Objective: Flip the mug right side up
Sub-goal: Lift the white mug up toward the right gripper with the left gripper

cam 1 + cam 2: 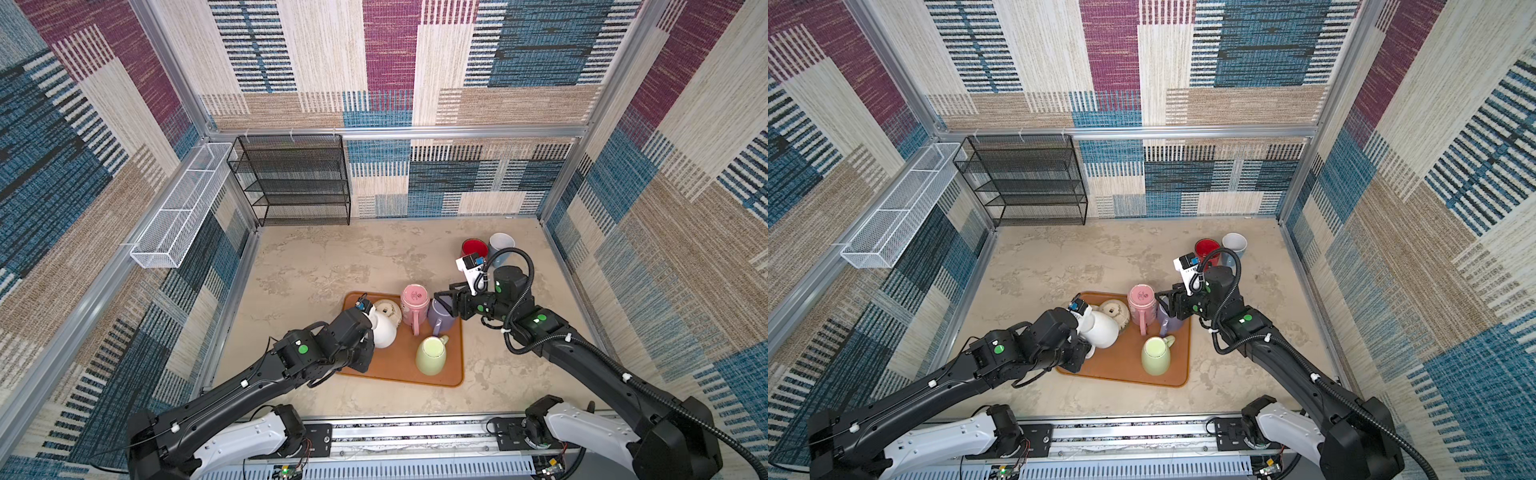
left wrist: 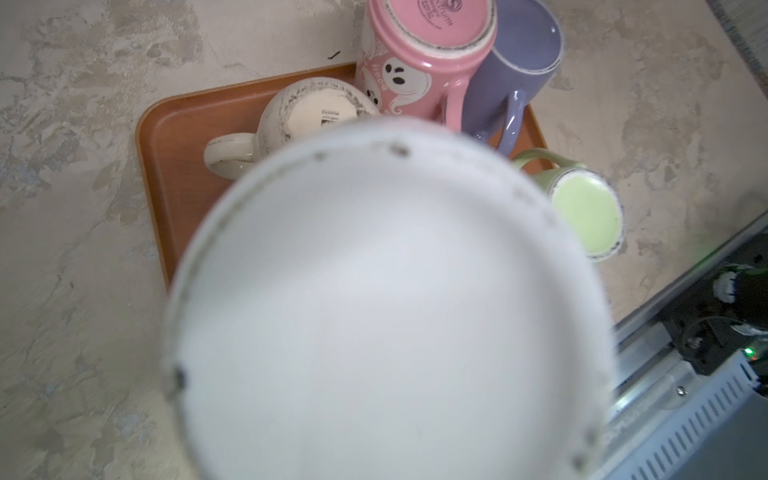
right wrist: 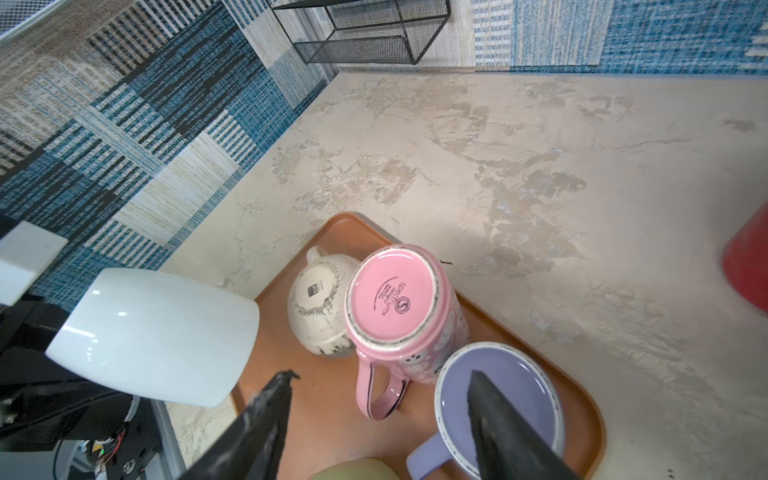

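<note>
Orange-brown plastic tray (image 1: 395, 365) sitting mid-surface (image 1: 311, 266), and it's pretty crowded. I count seven mugs. Four stand bottom-up on the tray: a speckled cream mug (image 3: 316, 307), a pink ghost mug (image 3: 390, 299), a purple mug (image 3: 528, 382) and a pale green mug (image 1: 432, 353). The cream, pink and purple ones are packed tight in a row along the far edge, with the pink one pressed up against both neighbours. The green one sits on its own nearer the front.

Number five is the white mug (image 1: 384, 330). It's up in the air over the tray's left side, tipped roughly sideways, with the left gripper (image 1: 366, 340) clamped on it. I can't see exactly where it grabs.

The right gripper (image 3: 380, 376) is spread wide and holding nothing. One finger hangs over the purple mug's base, the other over bare tray by the pink handle.

Off the tray at the far right, a red mug (image 1: 473, 248) and a light blue mug (image 1: 500, 245) stand mouth-up, side by side.

There's also one black mesh rack (image 1: 299, 183) at the back and one white wire basket (image 1: 178, 208) on the left wall.
</note>
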`<action>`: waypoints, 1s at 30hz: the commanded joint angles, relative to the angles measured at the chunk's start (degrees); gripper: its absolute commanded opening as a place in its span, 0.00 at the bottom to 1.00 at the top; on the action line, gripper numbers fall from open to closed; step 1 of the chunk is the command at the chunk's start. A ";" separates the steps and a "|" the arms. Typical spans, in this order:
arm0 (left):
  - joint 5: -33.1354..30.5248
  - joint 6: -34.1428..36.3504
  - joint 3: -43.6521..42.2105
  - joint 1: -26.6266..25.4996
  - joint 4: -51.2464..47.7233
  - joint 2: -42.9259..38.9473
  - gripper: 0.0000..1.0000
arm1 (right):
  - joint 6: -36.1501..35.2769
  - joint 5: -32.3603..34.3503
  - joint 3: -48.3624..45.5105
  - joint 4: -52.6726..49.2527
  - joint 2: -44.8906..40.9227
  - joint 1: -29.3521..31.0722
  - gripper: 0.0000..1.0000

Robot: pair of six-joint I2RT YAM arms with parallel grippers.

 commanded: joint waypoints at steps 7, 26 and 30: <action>9.68 4.13 2.83 2.47 12.52 -1.06 0.00 | 2.88 -6.32 -1.54 5.71 -2.61 0.08 0.72; 36.44 -3.58 0.65 18.34 38.94 1.14 0.00 | 16.68 -28.73 -9.67 31.32 -0.73 -0.01 0.78; 39.34 -5.62 0.24 19.10 43.69 1.81 0.00 | 18.89 -30.51 -9.62 36.05 0.79 -0.01 0.78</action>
